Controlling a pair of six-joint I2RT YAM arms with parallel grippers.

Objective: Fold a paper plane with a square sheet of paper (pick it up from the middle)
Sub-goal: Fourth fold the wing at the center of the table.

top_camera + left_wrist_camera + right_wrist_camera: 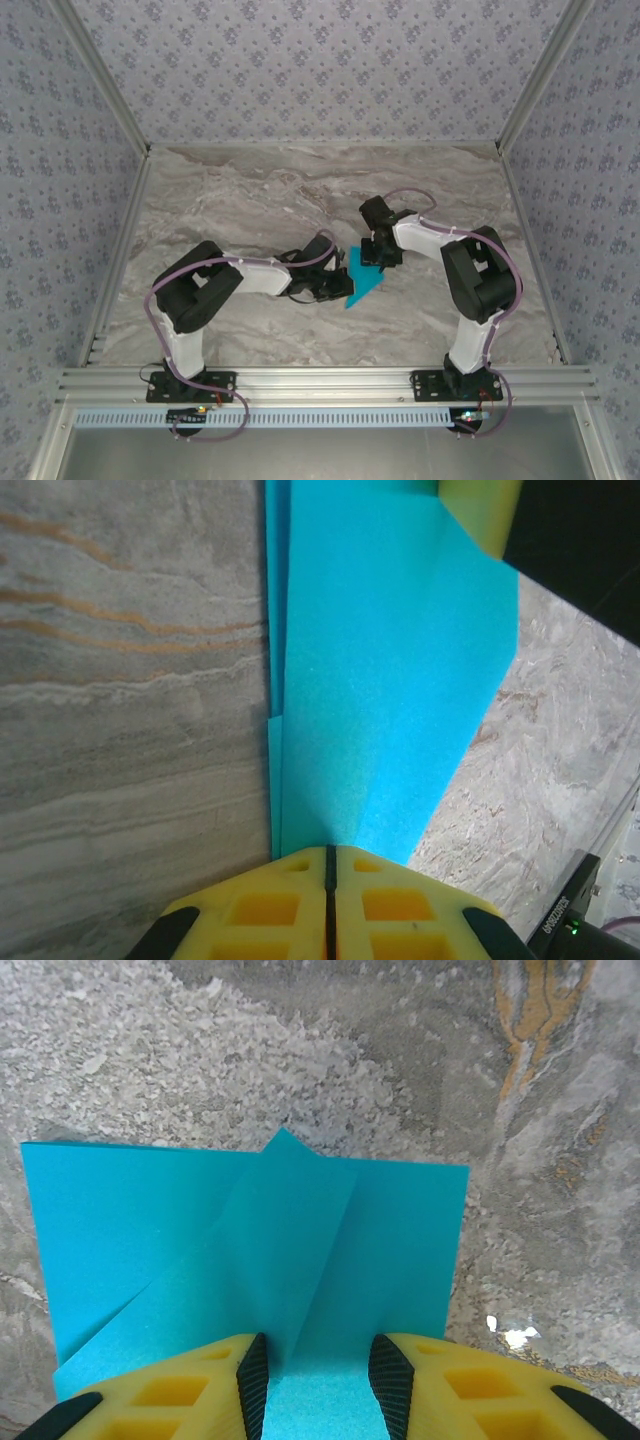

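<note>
The cyan-blue sheet of paper (362, 283) lies creased on the marble table, folded into a narrow pointed paper plane shape with overlapping flaps. My left gripper (340, 287) comes in from the left. In the left wrist view its yellow fingers (250, 905) are shut together (330, 852) on the narrow end of the paper (390, 680). My right gripper (381, 252) is at the paper's far end. In the right wrist view it (320, 1385) stands open, its two black pads (252, 1380) apart over the paper (250, 1230), with a raised fold beside the left pad.
The marble-patterned table (250, 190) is bounded by patterned walls on three sides and an aluminium rail (320, 380) along the near edge. Both arm bases sit on that rail. A yellow finger of the right gripper (480, 515) shows in the left wrist view.
</note>
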